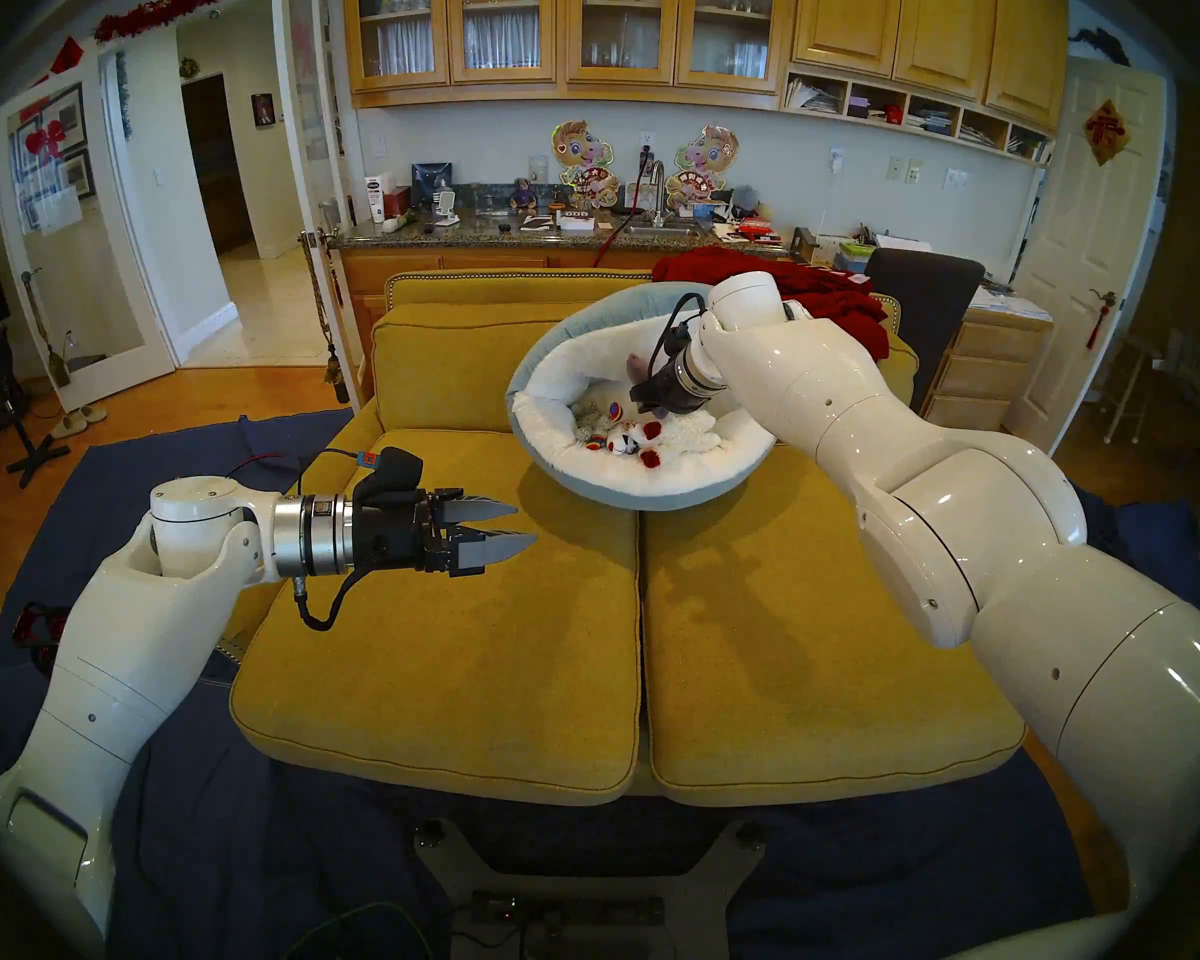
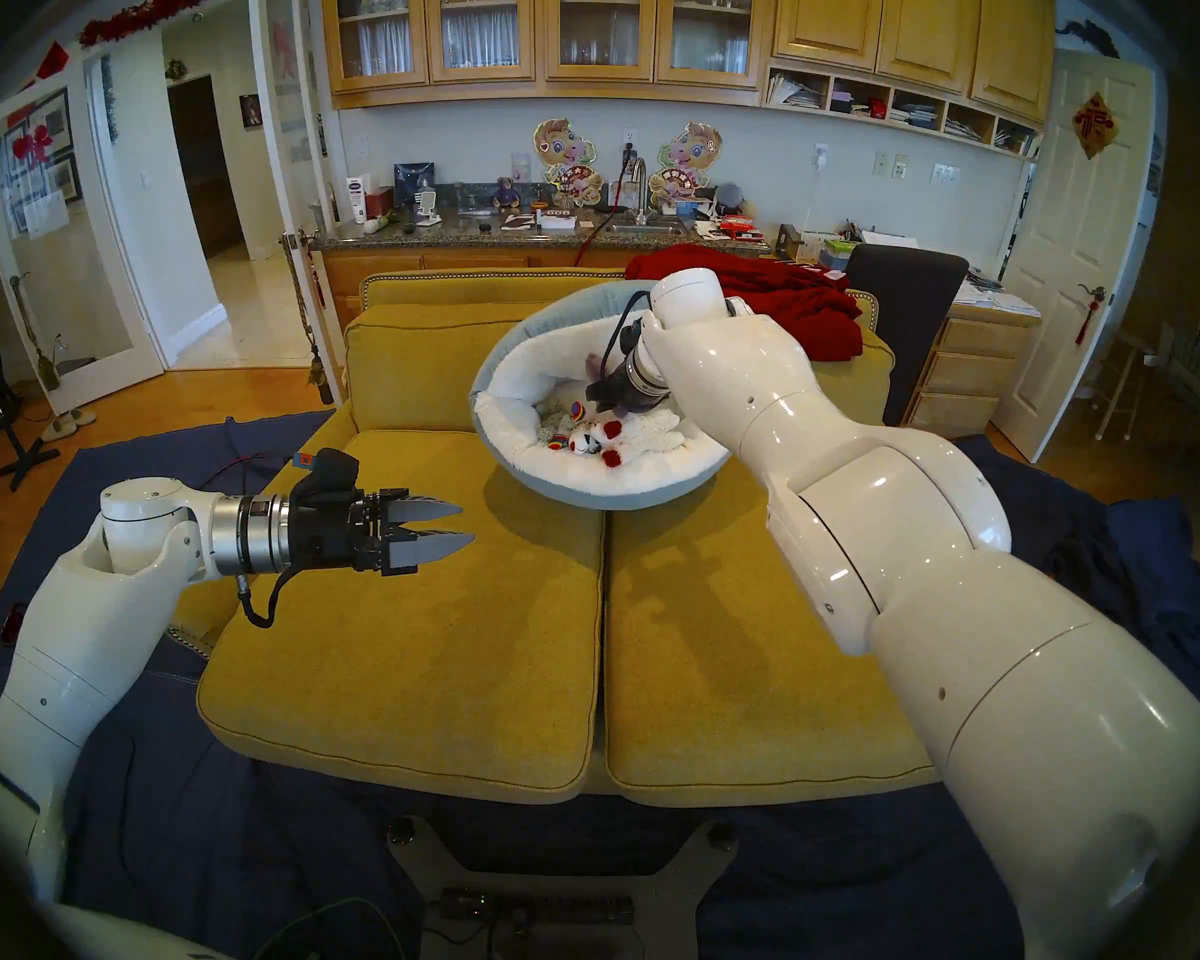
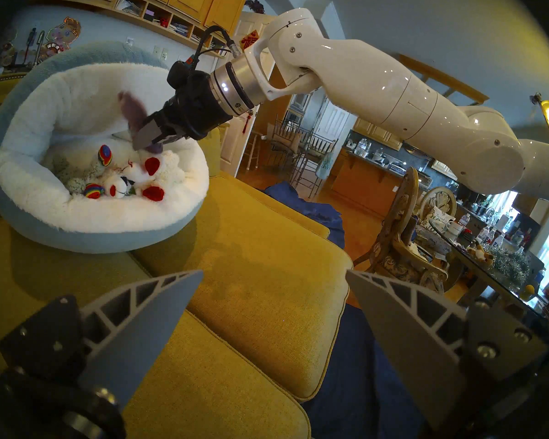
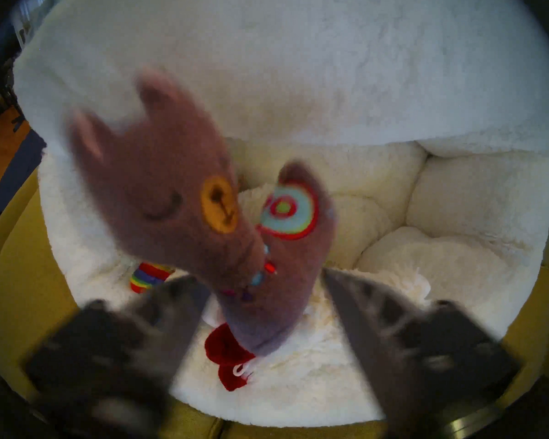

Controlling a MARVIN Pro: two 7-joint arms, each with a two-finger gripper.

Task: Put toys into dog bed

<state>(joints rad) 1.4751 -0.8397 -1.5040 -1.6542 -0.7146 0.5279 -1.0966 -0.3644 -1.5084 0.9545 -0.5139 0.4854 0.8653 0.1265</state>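
Hanging over the dog bed (image 1: 587, 484), the right end effector (image 4: 260, 281) has its blurred fingers (image 4: 358, 305) spread apart with the purple-grey plush (image 4: 184, 188) between them; the right finger looks to touch the toy's side while the left finger's contact is unclear, so whether the toy is gripped I cannot tell; plush is motion-blurred, ears up, yellow snout patch and a red-and-teal ring mark showing; in the left wrist view the same plush (image 3: 133, 112) sticks up above the right end effector (image 3: 152, 137) against the white fleece rear wall; dog bed (image 3: 114, 242) sits on the mustard sofa (image 1: 445, 647), tipped with its far rim propped on the back cushion; inside it lie the white lamb with red feet (image 1: 659, 439) and the white llama with rainbow trim (image 1: 601, 418), touching each other near the bed's middle; lamb's red foot (image 4: 225, 349) shows just under the purple-grey plush; left end effector (image 1: 507, 530) is wide, empty, level over the left seat cushion, well apart from the bed; dark-red blanket (image 1: 840, 293) drapes over the sofa back behind the bed.
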